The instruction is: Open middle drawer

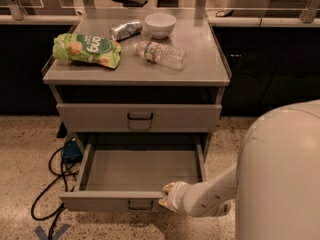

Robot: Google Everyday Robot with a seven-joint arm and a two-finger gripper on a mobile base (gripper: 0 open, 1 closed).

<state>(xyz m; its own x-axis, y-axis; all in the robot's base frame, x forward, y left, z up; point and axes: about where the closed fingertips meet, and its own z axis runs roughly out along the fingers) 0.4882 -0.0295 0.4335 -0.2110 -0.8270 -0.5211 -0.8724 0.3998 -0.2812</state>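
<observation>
The middle drawer (142,170) stands pulled well out at the lower centre of the frame. The gripper (167,195) sits at its front panel, just right of the handle (140,204); it is spread, not pinching. Any remaining pull should probably run straight and level, so the drawer does not skew.

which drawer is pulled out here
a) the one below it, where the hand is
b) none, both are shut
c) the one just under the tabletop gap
a: the middle drawer stands pulled out with its bare grey tray showing and the hand at the right of its front edge, while the drawer above sits shut.
</observation>
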